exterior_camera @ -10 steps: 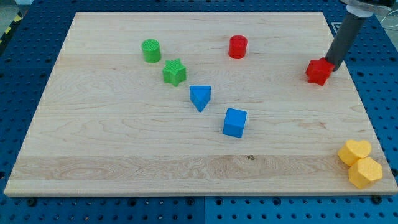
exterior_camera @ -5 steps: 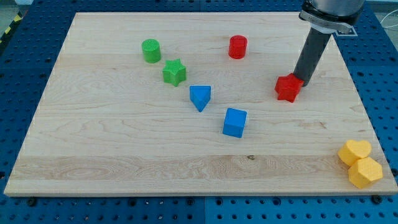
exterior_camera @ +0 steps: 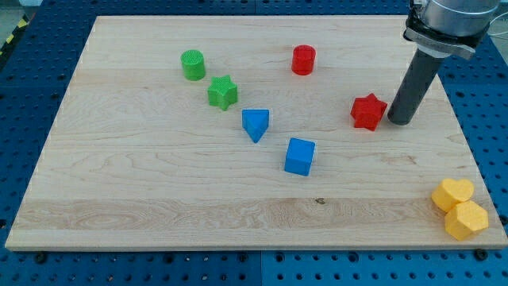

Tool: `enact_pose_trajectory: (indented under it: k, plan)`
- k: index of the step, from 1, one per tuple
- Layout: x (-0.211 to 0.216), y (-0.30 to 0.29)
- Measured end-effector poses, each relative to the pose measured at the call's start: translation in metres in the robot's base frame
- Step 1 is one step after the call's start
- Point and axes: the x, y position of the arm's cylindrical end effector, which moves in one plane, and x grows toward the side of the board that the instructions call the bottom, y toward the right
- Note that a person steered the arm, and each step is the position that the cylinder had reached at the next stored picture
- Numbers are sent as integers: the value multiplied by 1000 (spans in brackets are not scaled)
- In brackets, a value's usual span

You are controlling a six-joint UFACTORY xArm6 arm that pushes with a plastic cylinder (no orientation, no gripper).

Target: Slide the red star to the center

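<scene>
The red star (exterior_camera: 368,111) lies on the wooden board (exterior_camera: 159,183), right of the middle. My tip (exterior_camera: 399,121) rests on the board just to the star's right, a small gap apart from it. The dark rod rises from there toward the view's top right.
A red cylinder (exterior_camera: 303,59) stands near the top middle. A green cylinder (exterior_camera: 193,64) and a green star (exterior_camera: 223,92) sit at the upper left. A blue triangle (exterior_camera: 255,124) and a blue cube (exterior_camera: 300,156) lie near the middle. Two yellow blocks (exterior_camera: 459,206) sit at the bottom right corner.
The red star slid left toward the middle under my tip, then stopped. My tip has since moved off its upper right side to its right side, apart from it.
</scene>
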Motion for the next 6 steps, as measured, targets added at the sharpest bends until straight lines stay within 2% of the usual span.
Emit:
enact_pose_trajectory:
  k: [2,6]
  plan:
    - [7,-17]
    - [-22,-89]
